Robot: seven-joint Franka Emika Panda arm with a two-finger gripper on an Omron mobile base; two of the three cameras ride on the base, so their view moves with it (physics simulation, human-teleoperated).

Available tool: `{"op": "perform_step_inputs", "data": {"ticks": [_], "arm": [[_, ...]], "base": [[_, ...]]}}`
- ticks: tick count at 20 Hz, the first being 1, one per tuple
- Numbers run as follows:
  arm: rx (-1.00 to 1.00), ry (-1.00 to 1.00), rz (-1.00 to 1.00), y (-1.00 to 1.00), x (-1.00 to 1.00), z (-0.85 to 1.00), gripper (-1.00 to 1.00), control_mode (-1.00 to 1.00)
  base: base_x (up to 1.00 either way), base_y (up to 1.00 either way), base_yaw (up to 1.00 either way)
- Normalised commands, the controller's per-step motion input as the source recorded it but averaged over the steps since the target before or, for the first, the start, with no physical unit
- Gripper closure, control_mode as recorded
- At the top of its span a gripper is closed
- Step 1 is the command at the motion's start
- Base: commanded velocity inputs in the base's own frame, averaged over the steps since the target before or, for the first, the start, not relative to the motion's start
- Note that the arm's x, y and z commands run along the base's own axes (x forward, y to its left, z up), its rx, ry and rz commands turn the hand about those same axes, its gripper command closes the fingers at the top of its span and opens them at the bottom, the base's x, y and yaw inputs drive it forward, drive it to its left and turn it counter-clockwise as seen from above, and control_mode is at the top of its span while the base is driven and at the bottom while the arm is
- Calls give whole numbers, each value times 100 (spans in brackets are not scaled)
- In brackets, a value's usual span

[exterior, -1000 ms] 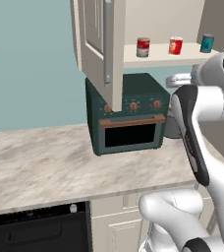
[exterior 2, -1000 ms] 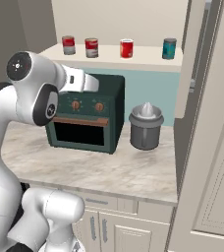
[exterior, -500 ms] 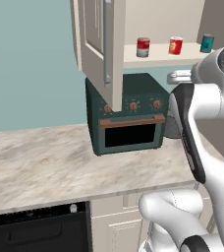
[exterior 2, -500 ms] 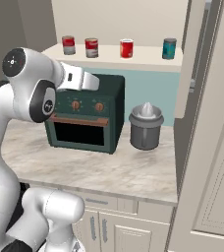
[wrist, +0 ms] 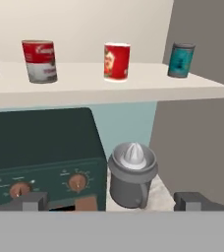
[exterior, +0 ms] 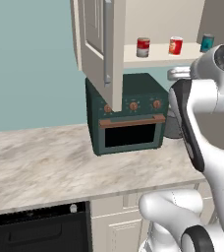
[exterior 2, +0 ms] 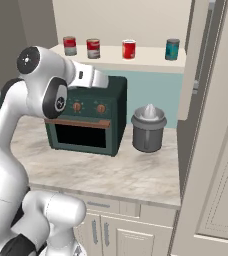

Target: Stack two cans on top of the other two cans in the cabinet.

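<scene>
Nearest me, the marble counter (exterior 2: 111,172) runs along the front, bare stone ahead of the appliances. On it stands the dark green oven (exterior 2: 88,117), and just beside that, to its right in the right base view, a grey juicer (exterior 2: 148,128) with a pale cone on top. The white arm reaches up over the oven's top; its gripper (wrist: 111,199) hangs in front of the appliances with the two dark fingertips (wrist: 29,201) spread wide apart and nothing between them.

Above and behind, the cabinet (exterior: 100,47) has its panelled door swung out, the long metal handle facing us. On its pale shelf (wrist: 109,83) four cans stand upright in a row, all apart from one another, none stacked: a red-and-white can (exterior 2: 69,45) at the far left, a second red-and-white can (exterior 2: 93,48), a red can (exterior 2: 129,49), then the teal can (exterior 2: 172,49) well to the right.
</scene>
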Motion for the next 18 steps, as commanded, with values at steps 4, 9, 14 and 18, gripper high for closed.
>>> {"op": "perform_step_inputs", "data": {"ticks": [4,9,14,18], "arm": [[0,0,0,-13,32,1,-100,-100],[0,0,0,-14,30,7,-100,-100],[0,0,0,-11,25,8,-100,-100],[0,0,0,-6,8,14,-100,-100]], "base": [[0,0,0],[0,0,0],[0,0,0],[0,0,0]]}}
